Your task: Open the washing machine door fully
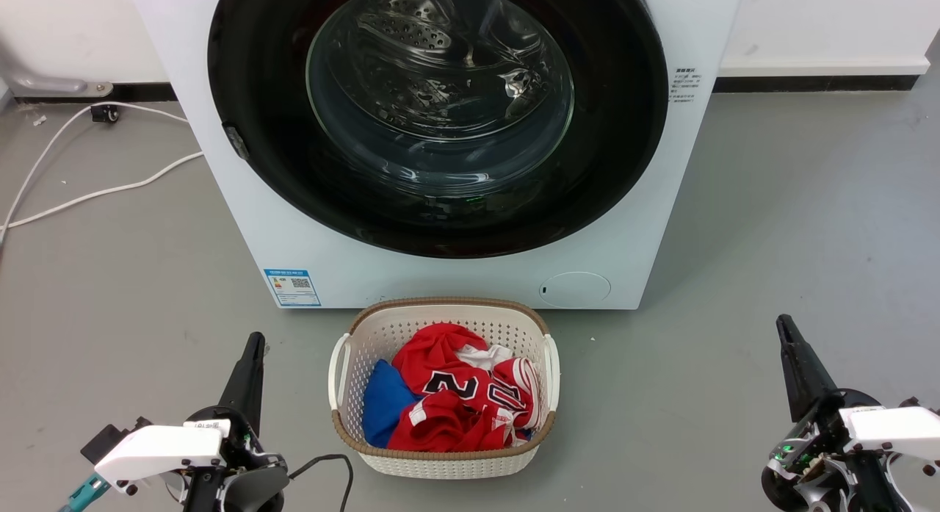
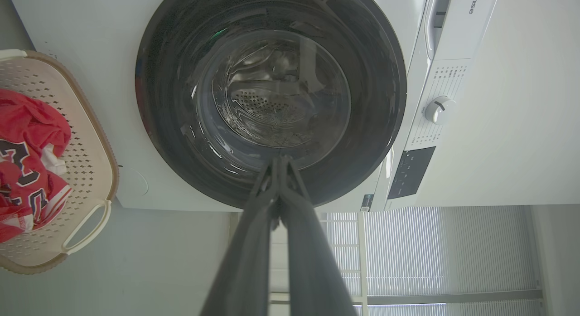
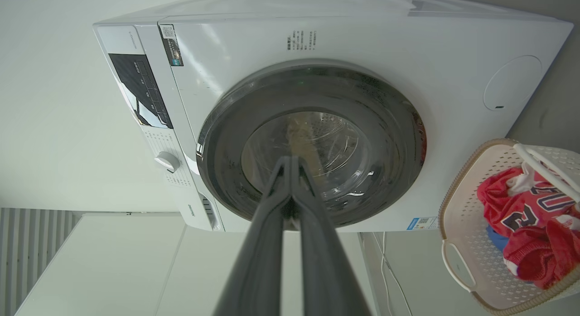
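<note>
Nearest to the head camera, the left gripper (image 1: 254, 343) is seen at the lower left and the right gripper (image 1: 784, 325) at the lower right, both with the dark fingers pointing toward the washing machine (image 1: 294, 233). In each wrist view the two fingers are pressed together up to the tips and nothing is held between them; this is shown for the left gripper (image 2: 281, 161) and for the right gripper (image 3: 290, 159) alike. Both grippers are well apart from the machine and touch nothing. Between them, a white laundry basket (image 1: 448, 304) is placed on the grey floor (image 1: 110, 291), just beside the lower front edge of the machine, and red, blue and white clothes (image 1: 440, 394) are heaped in it. The washing machine door (image 1: 439, 108) is closed and lies flat against the white front, in the middle of it. Through its clear glass centre the perforated steel drum (image 1: 411, 31) can be seen. On the left side of the black rim a small dark piece (image 1: 236, 142) is noticed, which is perhaps the handle, but it is too small to be told surely. A blue label (image 1: 292, 287) is stuck at the lower left corner of the front and a round flap (image 1: 575, 288) is set at the lower right corner. A white cable (image 1: 88, 196) is laid on the floor at the left of the machine. A white knob (image 2: 438, 109) is seen on the control panel in the left wrist view.
</note>
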Robot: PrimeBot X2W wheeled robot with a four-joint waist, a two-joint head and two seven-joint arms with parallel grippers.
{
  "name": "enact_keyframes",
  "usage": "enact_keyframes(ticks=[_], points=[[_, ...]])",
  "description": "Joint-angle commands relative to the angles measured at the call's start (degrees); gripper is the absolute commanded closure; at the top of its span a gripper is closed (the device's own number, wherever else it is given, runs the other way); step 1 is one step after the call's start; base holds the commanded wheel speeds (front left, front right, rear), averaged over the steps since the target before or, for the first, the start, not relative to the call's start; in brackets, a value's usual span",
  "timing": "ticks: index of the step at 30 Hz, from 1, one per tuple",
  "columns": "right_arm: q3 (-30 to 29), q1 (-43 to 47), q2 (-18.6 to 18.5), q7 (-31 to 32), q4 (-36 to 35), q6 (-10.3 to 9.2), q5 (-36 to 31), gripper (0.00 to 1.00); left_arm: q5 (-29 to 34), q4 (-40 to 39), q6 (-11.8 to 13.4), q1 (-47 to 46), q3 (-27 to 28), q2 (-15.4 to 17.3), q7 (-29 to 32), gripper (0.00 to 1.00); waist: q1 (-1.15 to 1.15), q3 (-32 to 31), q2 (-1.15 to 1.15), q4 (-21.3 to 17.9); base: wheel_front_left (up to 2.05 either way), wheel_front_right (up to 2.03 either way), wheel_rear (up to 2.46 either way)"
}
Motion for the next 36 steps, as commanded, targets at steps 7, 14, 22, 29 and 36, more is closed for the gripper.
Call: enact_keyframes(ticks=[7, 14, 22, 29, 36], points=[[0.1, 0.7, 0.1, -0.2, 0.7, -0.01, -0.2, 0.0, 0.1, 0.8, 0.0, 0.5, -0.5, -0.2, -0.2, 0.0, 0.0, 0.0, 0.0, 0.0, 0.0, 0.0, 0.0], [1.1, 1.2, 0.1, -1.9, -0.5, 0.0, -1.3, 0.0, 0.5, -0.5, 0.0, 0.4, -2.9, -0.2, -2.1, 0.0, 0.0, 0.0, 0.0, -0.1, 0.0, 0.0, 0.0], [2.5, 1.6, -0.2, -4.2, -2.0, 0.01, -5.9, 0.0, 6.0, -2.2, 0.0, 0.4, -4.2, -0.2, -4.2, 0.0, 0.0, 0.0, 0.0, -0.2, 0.0, 0.0, 0.0], [3.7, 2.0, -0.2, -5.9, -3.2, 0.02, -12.1, 0.0, 9.6, -3.9, 0.0, 1.0, -4.8, -0.2, -6.0, 0.0, 0.0, -0.1, 0.0, -0.5, 0.0, 0.0, 0.0], [4.3, 2.6, -0.2, -7.5, -3.8, 0.03, -18.2, 0.0, 14.5, -5.0, 0.0, 1.2, -5.7, -0.2, -7.6, 0.0, 0.0, -0.3, 0.0, -0.5, 0.0, 0.0, 0.0]])
